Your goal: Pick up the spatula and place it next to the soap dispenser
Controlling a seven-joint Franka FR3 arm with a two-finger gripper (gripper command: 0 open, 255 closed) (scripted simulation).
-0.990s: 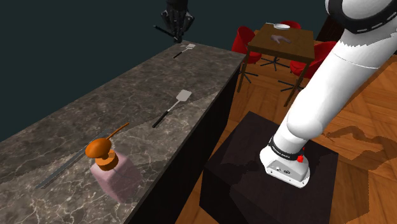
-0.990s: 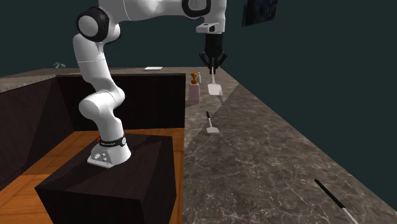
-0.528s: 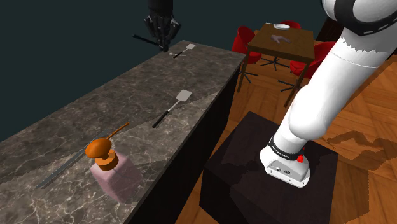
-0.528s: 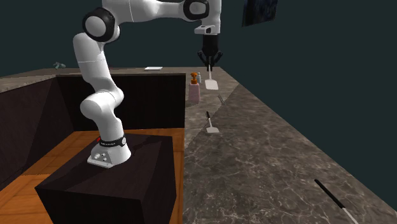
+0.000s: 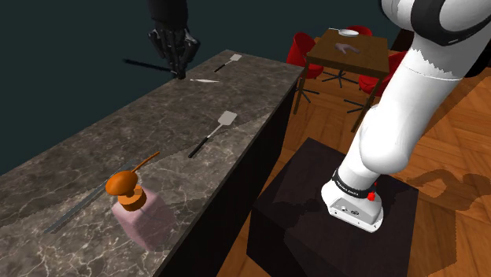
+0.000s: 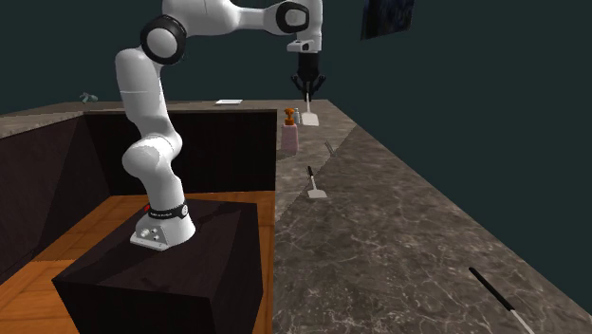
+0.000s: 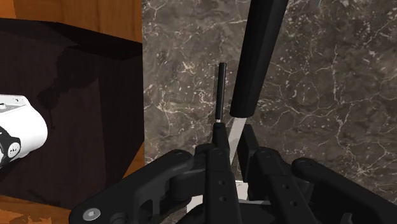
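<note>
Carrying spatula farther toward soap dispenser, above counter — jaws pinching its neck

Nothing can be read in any of the views. The black band round the foot of the arm, at the lower right of the shoulder view, carries a short row of small white marks that look like lettering, but they are too small to make out. The same band appears at the left of the second exterior view, where its marks are also illegible.
</note>
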